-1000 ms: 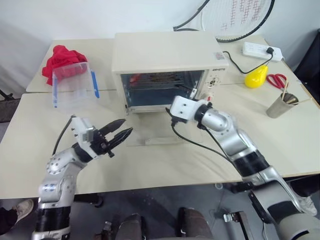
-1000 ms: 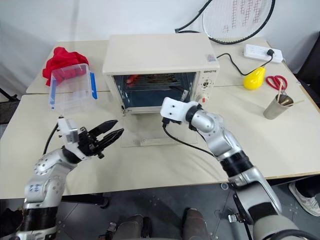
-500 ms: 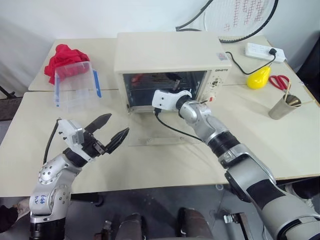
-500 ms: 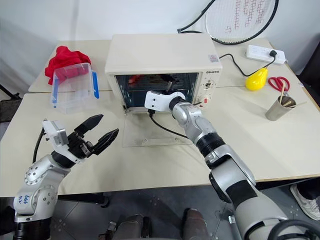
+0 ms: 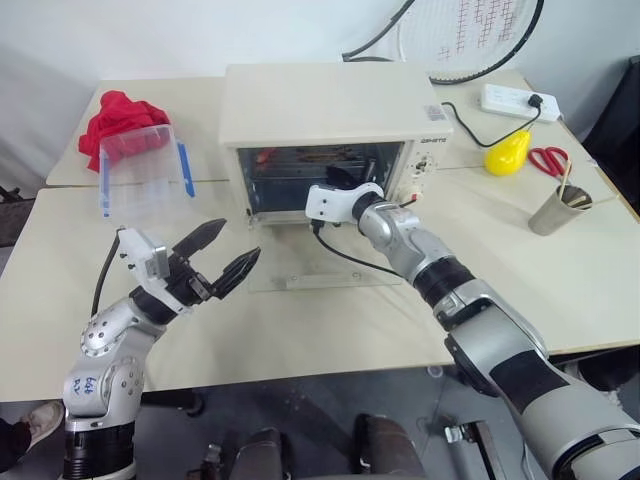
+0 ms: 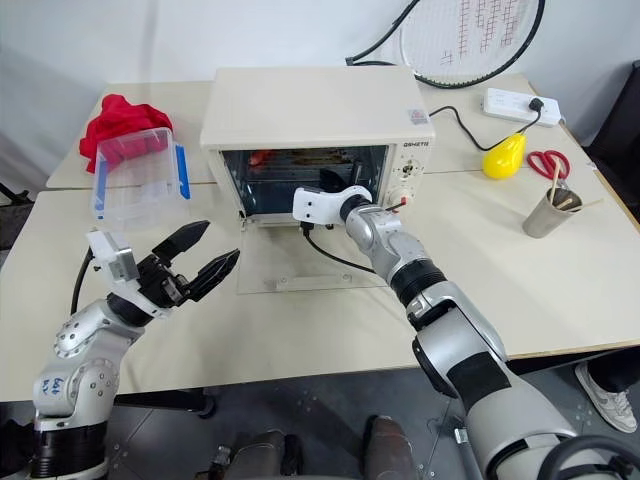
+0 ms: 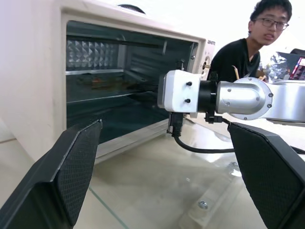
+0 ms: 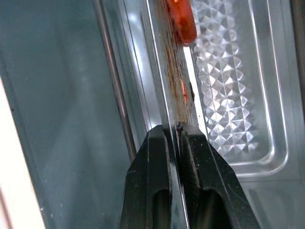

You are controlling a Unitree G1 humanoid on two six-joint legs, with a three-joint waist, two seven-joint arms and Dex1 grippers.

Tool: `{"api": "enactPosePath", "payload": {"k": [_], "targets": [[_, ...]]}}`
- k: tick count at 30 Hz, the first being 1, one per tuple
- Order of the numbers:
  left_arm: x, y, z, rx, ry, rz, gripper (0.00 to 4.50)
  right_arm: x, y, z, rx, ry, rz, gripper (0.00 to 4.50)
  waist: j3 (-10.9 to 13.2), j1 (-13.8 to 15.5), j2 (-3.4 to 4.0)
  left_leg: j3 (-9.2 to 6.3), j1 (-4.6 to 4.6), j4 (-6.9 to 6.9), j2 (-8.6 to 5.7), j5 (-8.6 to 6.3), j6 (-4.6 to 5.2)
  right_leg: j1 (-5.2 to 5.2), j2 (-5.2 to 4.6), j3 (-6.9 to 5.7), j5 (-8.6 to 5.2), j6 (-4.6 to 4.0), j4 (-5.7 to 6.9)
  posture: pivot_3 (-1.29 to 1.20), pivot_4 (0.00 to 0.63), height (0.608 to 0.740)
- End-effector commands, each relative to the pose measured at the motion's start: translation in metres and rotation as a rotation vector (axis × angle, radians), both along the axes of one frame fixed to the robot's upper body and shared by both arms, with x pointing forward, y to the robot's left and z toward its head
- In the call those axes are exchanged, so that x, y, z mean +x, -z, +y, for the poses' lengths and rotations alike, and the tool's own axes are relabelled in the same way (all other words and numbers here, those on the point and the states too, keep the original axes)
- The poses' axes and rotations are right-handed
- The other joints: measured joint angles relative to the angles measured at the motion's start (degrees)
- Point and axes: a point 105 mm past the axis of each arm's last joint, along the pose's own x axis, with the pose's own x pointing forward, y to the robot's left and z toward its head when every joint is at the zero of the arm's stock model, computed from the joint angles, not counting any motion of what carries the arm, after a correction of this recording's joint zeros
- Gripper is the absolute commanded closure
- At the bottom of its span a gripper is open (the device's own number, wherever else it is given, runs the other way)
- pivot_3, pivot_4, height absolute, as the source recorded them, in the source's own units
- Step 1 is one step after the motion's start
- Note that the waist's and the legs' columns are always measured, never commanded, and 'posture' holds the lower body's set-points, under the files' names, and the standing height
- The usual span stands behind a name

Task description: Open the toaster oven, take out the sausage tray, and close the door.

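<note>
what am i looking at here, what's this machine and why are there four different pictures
It is a humanoid robot with two arms. Two pictures come from cameras in its head, looking down over the arms; the other two come from a camera on each wrist.

On the cream table stands a boxy cream-white toaster oven, its clear glass door folded down flat. The right gripper reaches inside with its jaws shut on the rim of the shallow silver sausage tray, which holds a red-orange sausage. The left gripper hovers in front, jaws open, holding nothing.

Also there: a clear plastic box, a red cloth, a white power strip, red scissors, a metal cup.
</note>
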Motion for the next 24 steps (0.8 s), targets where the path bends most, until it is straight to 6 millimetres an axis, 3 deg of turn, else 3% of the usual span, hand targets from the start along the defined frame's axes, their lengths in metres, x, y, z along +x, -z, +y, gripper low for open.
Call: {"api": "enactPosePath", "payload": {"k": [1,14,24], "targets": [[0.002,-0.008,-0.005,0.008,0.049,-0.037,0.0,-0.003,-0.028,0.005,0.064,-0.04,-0.075,4.48,0.0,0.0,0.0,0.0,0.0,0.0,-0.01,0.0,0.0,0.0,-0.01,0.01,0.0,0.0,0.0,0.0,0.15,0.74],[0.04,-0.032,-0.022,0.038,0.157,-0.113,0.0,-0.009,-0.044,0.006,0.035,-0.092,-0.098,4.48,0.0,-0.1,0.0,-0.07,-0.11,-0.03,-0.04,0.0,0.0,-0.02,0.01,-0.1,0.0,0.0,-0.07,0.0,0.15,0.74],[0.066,-0.052,-0.009,-0.021,0.102,-0.117,0.0,-0.021,-0.048,0.007,-0.021,-0.159,-0.099,4.48,0.0,-0.1,-0.02,-0.21,-0.24,-0.06,-0.07,0.0,0.0,-0.08,0.01,-0.2,0.0,0.01,-0.07,0.0,0.15,0.74]]}}
